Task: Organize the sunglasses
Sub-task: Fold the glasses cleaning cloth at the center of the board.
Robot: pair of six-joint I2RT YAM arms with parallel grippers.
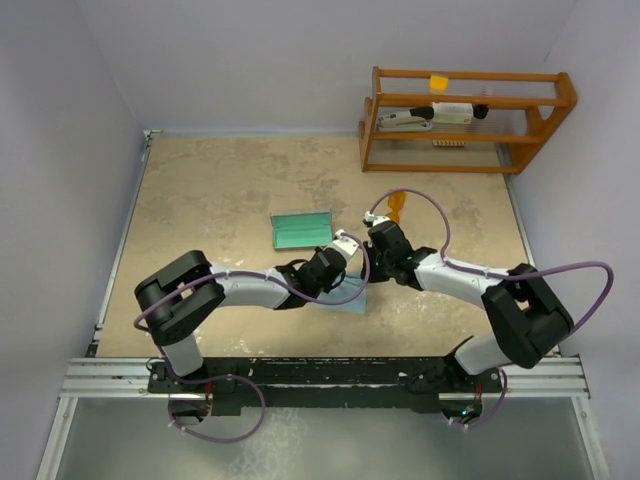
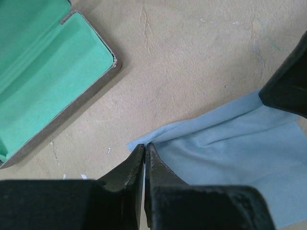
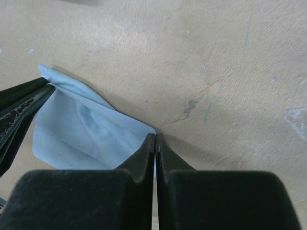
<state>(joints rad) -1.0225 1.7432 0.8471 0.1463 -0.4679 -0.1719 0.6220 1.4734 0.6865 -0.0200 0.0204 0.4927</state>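
left end effector (image 2: pixel 145 146) and right end effector (image 3: pixel 155 137) clamped on blue cloth (image 2: pixel 230 153) corners, orange sunglasses (image 1: pixel 397 207) axis unclear

The right gripper (image 3: pixel 155 139) pinches a corner of the blue cloth (image 3: pixel 81 129), apparently lifted off the table (image 3: pixel 192 48).

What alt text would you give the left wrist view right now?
The left end effector is shut on a corner of the light blue cloth on the tan table. The open grey case, green-lined, lies at upper left, apart from the cloth.
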